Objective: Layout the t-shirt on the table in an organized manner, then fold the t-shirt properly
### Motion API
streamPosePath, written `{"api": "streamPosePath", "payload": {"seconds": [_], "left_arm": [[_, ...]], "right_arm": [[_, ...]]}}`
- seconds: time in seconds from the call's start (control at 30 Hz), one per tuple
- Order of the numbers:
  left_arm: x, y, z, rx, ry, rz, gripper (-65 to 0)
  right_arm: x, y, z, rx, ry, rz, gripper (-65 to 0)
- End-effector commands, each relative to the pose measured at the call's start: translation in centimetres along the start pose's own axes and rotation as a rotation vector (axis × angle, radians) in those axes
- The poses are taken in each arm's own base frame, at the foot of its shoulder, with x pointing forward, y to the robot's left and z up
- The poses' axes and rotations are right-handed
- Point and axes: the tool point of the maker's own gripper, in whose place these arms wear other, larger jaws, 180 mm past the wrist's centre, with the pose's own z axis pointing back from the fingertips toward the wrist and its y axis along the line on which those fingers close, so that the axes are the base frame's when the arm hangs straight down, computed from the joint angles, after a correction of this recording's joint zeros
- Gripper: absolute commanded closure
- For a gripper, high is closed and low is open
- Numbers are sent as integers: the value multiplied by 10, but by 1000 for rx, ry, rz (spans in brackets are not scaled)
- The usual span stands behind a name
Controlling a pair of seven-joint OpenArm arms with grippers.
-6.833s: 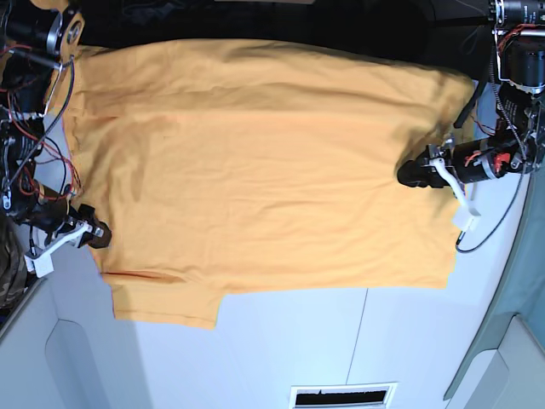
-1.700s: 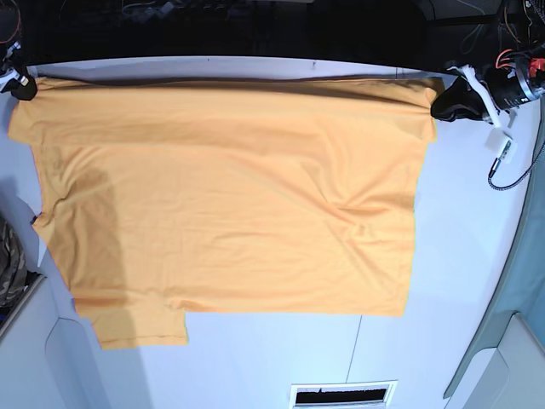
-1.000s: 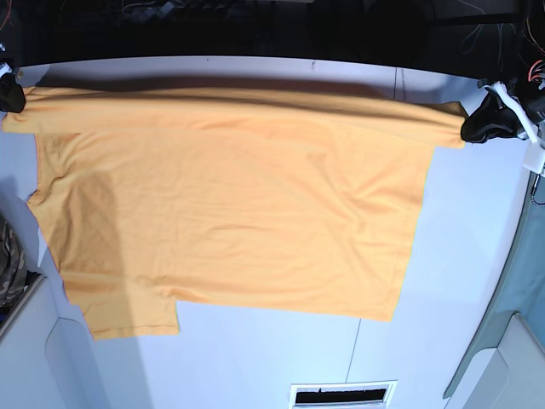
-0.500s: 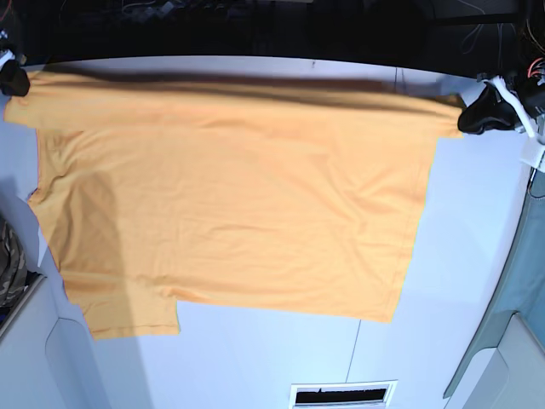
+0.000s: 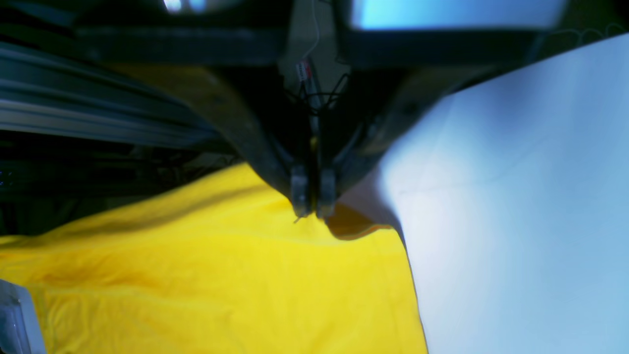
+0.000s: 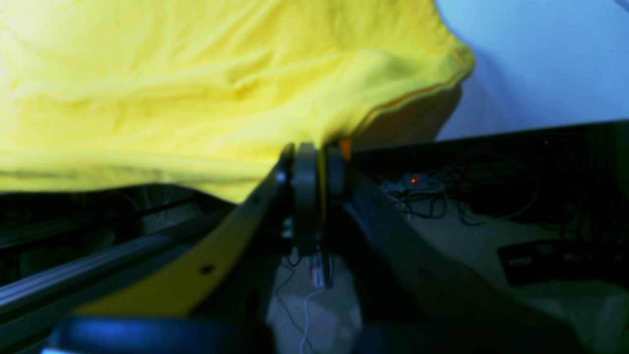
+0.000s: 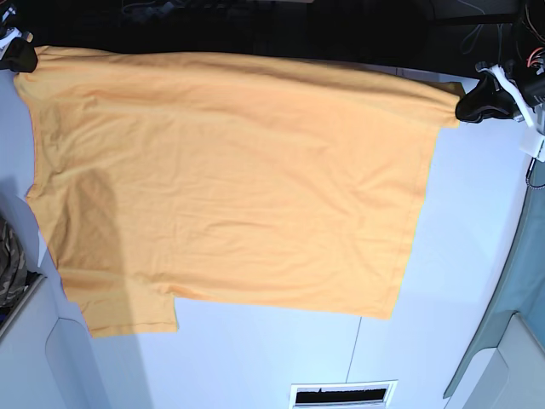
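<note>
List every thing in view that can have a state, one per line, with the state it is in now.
Large orange-yellow cloth t-shirt: spread flat, plain side up, far edge stretched between both grippers, lower sleeve flat on the table.
Left gripper: jaws shut on the t-shirt's far corner.
Right gripper: jaws shut on the opposite far corner.
Wide white table: partly covered by the t-shirt.

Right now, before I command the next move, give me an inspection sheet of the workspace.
Surface: white table, bare at the near edge and beside the shirt.
Job's things: t-shirt stretched wide, plain side up, far edge lifted, lower part on the table.
Clutter: nothing seen on the table.
Grippers: left gripper and right gripper each shut on a far corner of the t-shirt.
Cables: wires hang by the left arm.
Surroundings: dark background; vent slot at the near edge.
</note>
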Motion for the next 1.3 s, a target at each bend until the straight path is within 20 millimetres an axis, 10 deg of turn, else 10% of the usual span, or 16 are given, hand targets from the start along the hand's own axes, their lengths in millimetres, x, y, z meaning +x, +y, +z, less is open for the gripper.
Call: {"api": "streamPosePath", "payload": {"seconds": [0.0, 0.33, 0.57, 0.63, 0.77, 1.27], "left_arm": [[17, 0, 5, -4, -52, -24, 0], [62, 24, -7, 89, -157, -115, 0], [67, 36, -54, 56, -123, -78, 0], [64, 37, -65, 46, -96, -73, 0], [58, 40, -73, 49, -61, -74, 0], [45, 40, -71, 47, -41, -57, 0]], "right_arm": [[18, 0, 5, -1, -61, 24, 0], [117, 10, -21, 5, -299, 82, 0], [156, 29, -80, 90, -305, 41, 0], [155, 35, -95, 116, -273, 24, 0], [140, 36, -103, 125, -195, 7, -209], [39, -16, -67, 39, -105, -143, -230]]}}
